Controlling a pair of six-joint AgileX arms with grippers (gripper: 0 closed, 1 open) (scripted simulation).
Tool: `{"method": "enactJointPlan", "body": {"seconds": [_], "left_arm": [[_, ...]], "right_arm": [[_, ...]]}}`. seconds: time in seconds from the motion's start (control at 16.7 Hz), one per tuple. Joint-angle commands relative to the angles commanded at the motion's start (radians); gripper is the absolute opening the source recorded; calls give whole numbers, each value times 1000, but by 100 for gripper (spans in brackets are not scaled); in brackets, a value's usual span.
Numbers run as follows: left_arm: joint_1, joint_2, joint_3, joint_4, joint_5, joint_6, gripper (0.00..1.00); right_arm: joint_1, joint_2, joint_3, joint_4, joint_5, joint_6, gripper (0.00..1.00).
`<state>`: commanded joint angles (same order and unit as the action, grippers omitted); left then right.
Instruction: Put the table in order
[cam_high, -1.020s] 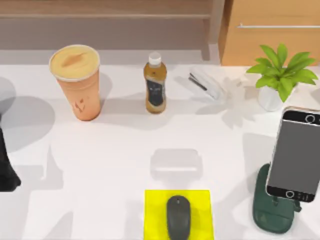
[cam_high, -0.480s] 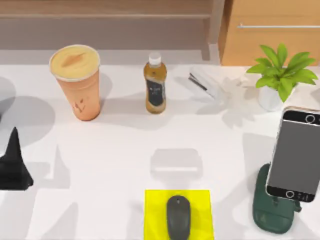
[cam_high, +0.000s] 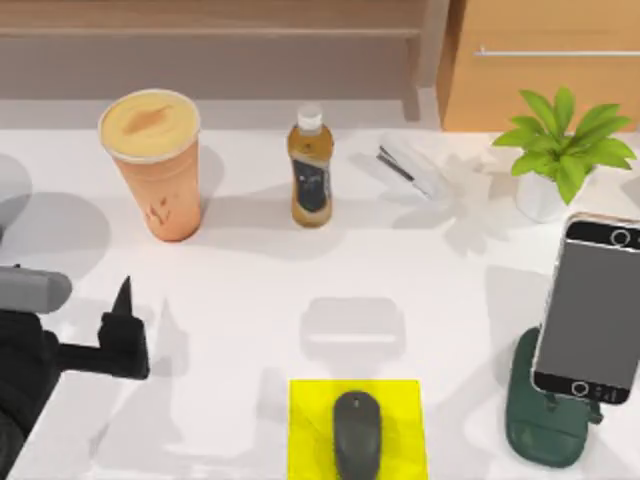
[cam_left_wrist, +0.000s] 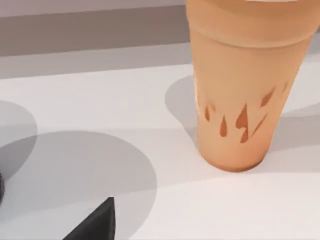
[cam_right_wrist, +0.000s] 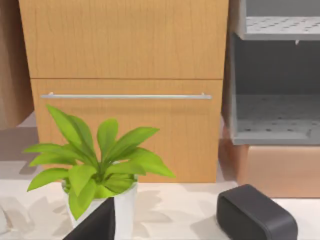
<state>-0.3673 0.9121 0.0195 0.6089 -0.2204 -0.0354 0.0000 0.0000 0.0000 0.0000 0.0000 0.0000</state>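
The white table (cam_high: 430, 280) carries several items. An orange cup (cam_high: 152, 170) with a tan lid stands at the back left, and it looms close in the left wrist view (cam_left_wrist: 240, 100). My left gripper (cam_high: 122, 318) hovers over the table's left side, in front of the cup and apart from it. To the cup's right stand a brown tea bottle (cam_high: 310, 170) and a white stapler (cam_high: 410, 168). A dark mouse (cam_high: 357, 433) lies on a yellow pad (cam_high: 310, 425) at the front. A black part of my right gripper (cam_right_wrist: 95, 222) shows near the plant (cam_right_wrist: 100, 170).
A potted plant (cam_high: 560, 150) stands at the back right. A phone (cam_high: 592, 305) leans on a green stand (cam_high: 545, 425) at the right. A wooden shelf (cam_high: 200, 50) and a cabinet (cam_high: 545, 65) line the back. A black speaker (cam_right_wrist: 255, 215) sits beside the cabinet.
My left arm has come in from the left edge, and its gripper has moved right over the table, in front of the cup. Nothing on the table has shifted.
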Motion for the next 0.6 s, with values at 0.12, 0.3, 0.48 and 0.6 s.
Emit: {"method": "enactJointPlan", "body": {"seconds": [0.12,0.3,0.48,0.6], "left_arm": [[-45,240,44,147,-38,-4,100],[-86,580,134,369,-86,-8,100],[-96,852,245,577,-121,-8,100],[-91,984,320,696,-138,-6,100]], "right_arm": [[0,0,0,0,0,0,100],[0,0,0,0,0,0,100],[0,0,0,0,0,0,100],[0,0,0,0,0,0,100]]}}
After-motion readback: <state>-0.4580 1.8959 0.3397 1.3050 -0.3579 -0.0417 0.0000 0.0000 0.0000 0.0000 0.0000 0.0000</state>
